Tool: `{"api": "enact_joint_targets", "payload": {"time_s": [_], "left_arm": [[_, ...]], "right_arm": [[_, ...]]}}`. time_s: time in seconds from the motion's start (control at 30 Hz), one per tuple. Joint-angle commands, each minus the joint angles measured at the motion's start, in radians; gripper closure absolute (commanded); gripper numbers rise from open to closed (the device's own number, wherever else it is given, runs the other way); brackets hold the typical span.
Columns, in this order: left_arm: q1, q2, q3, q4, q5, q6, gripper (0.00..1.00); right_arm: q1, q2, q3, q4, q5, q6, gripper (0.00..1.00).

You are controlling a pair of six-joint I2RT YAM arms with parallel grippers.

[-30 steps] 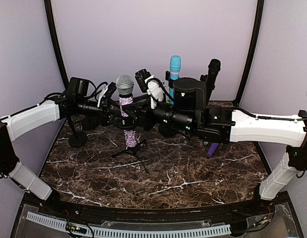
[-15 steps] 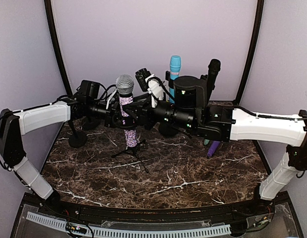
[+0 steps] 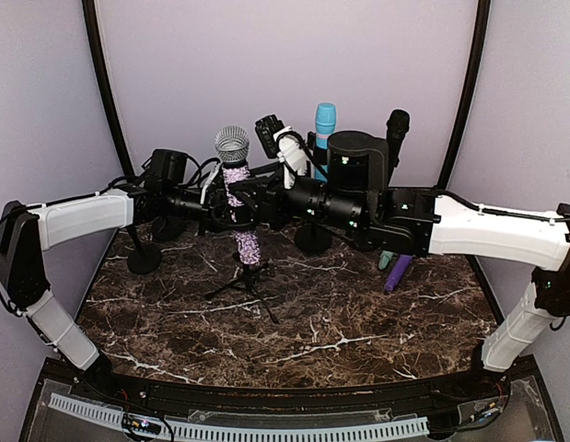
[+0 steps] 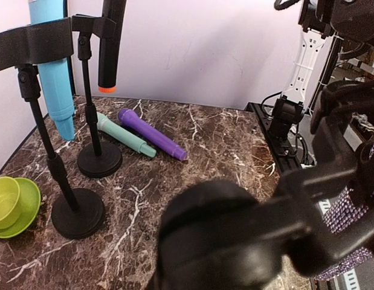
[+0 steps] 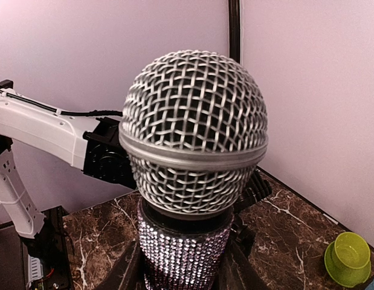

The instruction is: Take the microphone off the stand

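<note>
The microphone (image 3: pixel 232 147) has a silver mesh head and a purple rhinestone body, and it stands upright over the small black tripod stand (image 3: pixel 244 281) at the table's middle. My right gripper (image 3: pixel 257 204) comes in from the right and is shut on the rhinestone body just below the head; its fingers (image 5: pixel 123 272) flank the microphone (image 5: pixel 193 133) in the right wrist view. From the left, my left gripper (image 3: pixel 220 212) is shut at the stand's clip, right beside the body. The lower right of the left wrist view is covered by that blurred black clip (image 4: pixel 235 241), with rhinestones (image 4: pixel 350 223) at its right.
At the back stand a blue microphone (image 3: pixel 324 124) and a black microphone (image 3: pixel 395 124) on round-based stands. A purple microphone (image 3: pixel 397 272) and a teal one (image 3: pixel 384 261) lie at the right. A round stand base (image 3: pixel 145 258) sits at the left. A green bowl (image 4: pixel 14 205) stands near the blue microphone's stand.
My left gripper has reached in to the stand and closed. The microphone and my right gripper have risen slightly, the head now higher than before.
</note>
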Motion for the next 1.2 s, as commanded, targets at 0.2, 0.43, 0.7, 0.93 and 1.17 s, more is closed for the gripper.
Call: {"api": "enact_joint_targets", "payload": {"time_s": [0.2,0.43,0.7,0.93,1.17], "left_arm": [[-0.002,-0.147,-0.088,-0.080,-0.237,0.171,1.00],[-0.002,-0.211,-0.144,-0.047,-0.311,0.150,1.00],[0.003,-0.260,-0.196,-0.016,-0.384,0.093,1.00],[0.009,-0.297,-0.232,-0.004,-0.379,0.072,1.00],[0.013,-0.314,-0.243,-0.013,-0.367,0.068,1.00]], "right_arm": [[0.007,-0.026,0.141,0.160,0.009,-0.064,1.00],[0.006,-0.038,0.134,0.296,0.044,-0.038,1.00],[0.005,-0.128,0.167,0.285,0.204,-0.028,1.00],[0.002,-0.301,0.015,0.259,0.357,0.026,1.00],[-0.011,-0.553,-0.278,0.253,0.567,0.134,1.00]]}}
